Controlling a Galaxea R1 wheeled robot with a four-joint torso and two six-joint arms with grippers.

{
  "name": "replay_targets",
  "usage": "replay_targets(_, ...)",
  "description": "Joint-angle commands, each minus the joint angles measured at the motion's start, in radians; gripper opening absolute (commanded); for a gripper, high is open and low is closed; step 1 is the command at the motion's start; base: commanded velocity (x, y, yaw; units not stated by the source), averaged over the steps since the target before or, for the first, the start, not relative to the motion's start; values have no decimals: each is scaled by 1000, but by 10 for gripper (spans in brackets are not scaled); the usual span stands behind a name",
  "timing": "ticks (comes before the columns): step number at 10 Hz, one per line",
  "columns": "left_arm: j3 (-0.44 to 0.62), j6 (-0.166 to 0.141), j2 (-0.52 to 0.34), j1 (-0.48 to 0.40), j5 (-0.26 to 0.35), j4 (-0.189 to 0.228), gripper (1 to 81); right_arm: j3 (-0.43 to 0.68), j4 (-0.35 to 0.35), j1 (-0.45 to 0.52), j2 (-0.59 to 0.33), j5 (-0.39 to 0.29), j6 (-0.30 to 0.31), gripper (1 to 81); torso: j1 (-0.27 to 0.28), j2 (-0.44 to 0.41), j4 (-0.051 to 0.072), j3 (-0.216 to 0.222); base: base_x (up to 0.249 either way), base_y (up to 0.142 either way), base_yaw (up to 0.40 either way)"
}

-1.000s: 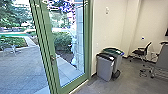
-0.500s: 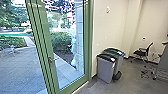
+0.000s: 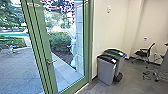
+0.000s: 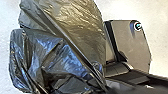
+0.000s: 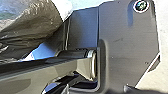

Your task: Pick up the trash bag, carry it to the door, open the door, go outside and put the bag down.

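Drawing nearer the green-framed glass door (image 3: 44,50) than a moment ago, probably nearing the opening step at the lever handle (image 3: 51,61); seeing the black trash bag (image 4: 62,37) beside the base plate (image 4: 132,45), being unable to tell either gripper's state

Place: office room beside a paved yard (image 3: 17,67) | 11 o'clock: green-framed glass door (image 3: 40,47) | 10 o'clock: trees (image 3: 10,15) outside | 1 o'clock: lidded bins (image 3: 106,72), pale wall (image 3: 111,27) | 2 o'clock: wheeled office chair (image 3: 143,53)
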Motion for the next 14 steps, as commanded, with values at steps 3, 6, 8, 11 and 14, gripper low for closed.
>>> replay_targets(3, 1, 6, -1, -63, 56, 7, 10, 7, -15, 35, 10, -66, -13, 811, 0, 0, 0, 0, 139, 0, 0)
replay_targets(6, 1, 6, 0, -63, 56, 7, 10, 7, -15, 35, 10, -66, -13, 811, 0, 0, 0, 0, 141, 0, 0)
replay_targets(8, 1, 6, 0, -64, 56, 7, 10, 7, -15, 35, 10, -66, -14, 811, 0, 0, 0, 0, 146, 0, 0)
replay_targets(11, 1, 6, 0, -63, 56, 7, 10, 5, -17, 36, 10, -65, -14, 811, 0, 0, 0, 0, 151, 44, 0)
replay_targets(14, 1, 6, 0, -64, 56, 7, 10, 7, -17, 38, 10, -66, -14, 811, 0, 0, 0, 0, 152, 76, 0)
